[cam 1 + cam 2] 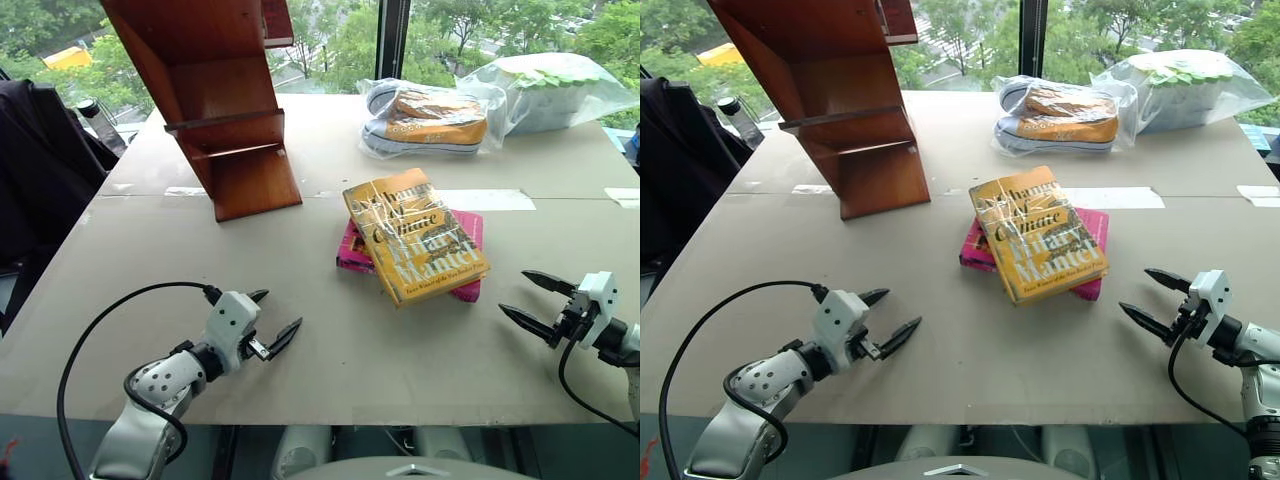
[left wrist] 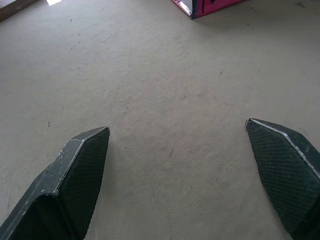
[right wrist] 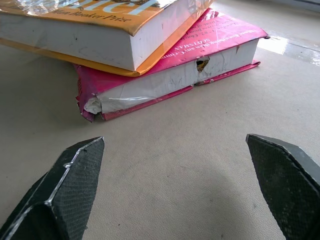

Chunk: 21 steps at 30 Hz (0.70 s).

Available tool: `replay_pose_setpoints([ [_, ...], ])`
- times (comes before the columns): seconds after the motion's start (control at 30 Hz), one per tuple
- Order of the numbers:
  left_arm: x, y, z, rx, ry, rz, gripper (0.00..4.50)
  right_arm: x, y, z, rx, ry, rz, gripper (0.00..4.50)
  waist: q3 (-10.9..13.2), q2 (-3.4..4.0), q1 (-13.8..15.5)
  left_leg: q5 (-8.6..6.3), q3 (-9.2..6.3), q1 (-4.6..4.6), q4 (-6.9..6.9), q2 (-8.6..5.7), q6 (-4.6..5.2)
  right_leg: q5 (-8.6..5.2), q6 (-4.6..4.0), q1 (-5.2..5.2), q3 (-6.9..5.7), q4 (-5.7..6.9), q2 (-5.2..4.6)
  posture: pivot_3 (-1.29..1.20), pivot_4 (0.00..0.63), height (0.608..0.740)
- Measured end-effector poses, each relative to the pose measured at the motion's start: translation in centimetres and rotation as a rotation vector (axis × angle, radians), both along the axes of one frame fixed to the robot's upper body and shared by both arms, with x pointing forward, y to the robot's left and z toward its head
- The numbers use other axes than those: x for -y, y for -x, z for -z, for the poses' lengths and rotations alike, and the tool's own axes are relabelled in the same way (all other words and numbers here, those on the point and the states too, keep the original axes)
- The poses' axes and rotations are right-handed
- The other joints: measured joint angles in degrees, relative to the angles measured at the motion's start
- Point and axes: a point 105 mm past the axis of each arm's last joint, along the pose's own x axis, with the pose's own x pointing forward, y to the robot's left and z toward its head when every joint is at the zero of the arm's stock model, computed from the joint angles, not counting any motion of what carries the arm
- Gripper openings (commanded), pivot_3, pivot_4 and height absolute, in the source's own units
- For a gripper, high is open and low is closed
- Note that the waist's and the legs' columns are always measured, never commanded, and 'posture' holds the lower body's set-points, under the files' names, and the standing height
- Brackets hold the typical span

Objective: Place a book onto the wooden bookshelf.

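Both grippers are hovering low over the near part of the table (image 1: 330, 400) with their fingers spread wide and nothing between them: the left gripper (image 1: 272, 322) is pointing across bare tabletop, and the right gripper (image 1: 532, 302) is aiming toward the books from the side. Just beyond the right fingers (image 3: 65, 190), the book (image 1: 415, 236) is lying flat and skewed on top of the pink book (image 3: 170, 75), its white page edge facing those fingers and overhanging the pink cover below. The step in hand looks like the reach and grasp, and the right gripper is probably the better placed. A good grip would be taking only the yellow volume, one finger sliding into the overhang under it and the other coming down on the cover, so the pink one is not dragged along; the glossy wrap is likely slippery, so a deep bite should be helping. Well beyond the left fingers, the shelf (image 1: 215, 110) is standing slanted at the far side of the table, its tiers open toward the front. Farther off, a bagged shoe (image 1: 425, 120) is lying clear of the route.
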Motion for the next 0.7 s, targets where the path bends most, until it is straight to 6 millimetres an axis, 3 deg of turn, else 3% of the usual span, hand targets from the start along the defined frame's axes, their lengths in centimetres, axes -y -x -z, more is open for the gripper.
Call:
replay_pose_setpoints([
  [0.23,0.1,-0.4,-0.2,0.009,0.013,-0.016,4.47,0.8,-0.9,0.8,-0.006,0.009,0.015,4.5,0.2,-0.09,0.1,0.0,-0.03,0.01,0.0,0.01,0.0,0.0,0.0,0.0,-0.05,0.02,0.01,0.0,0.15,0.693],
  [0.7,0.7,-1.3,-1.3,0.044,0.026,0.016,4.47,1.6,-1.6,0.6,0.015,0.013,0.063,4.5,0.3,-0.27,0.0,0.01,0.0,-0.1,0.01,0.01,0.01,0.07,-0.11,-0.01,-0.03,-0.01,0.08,0.0,0.15,0.693],
])
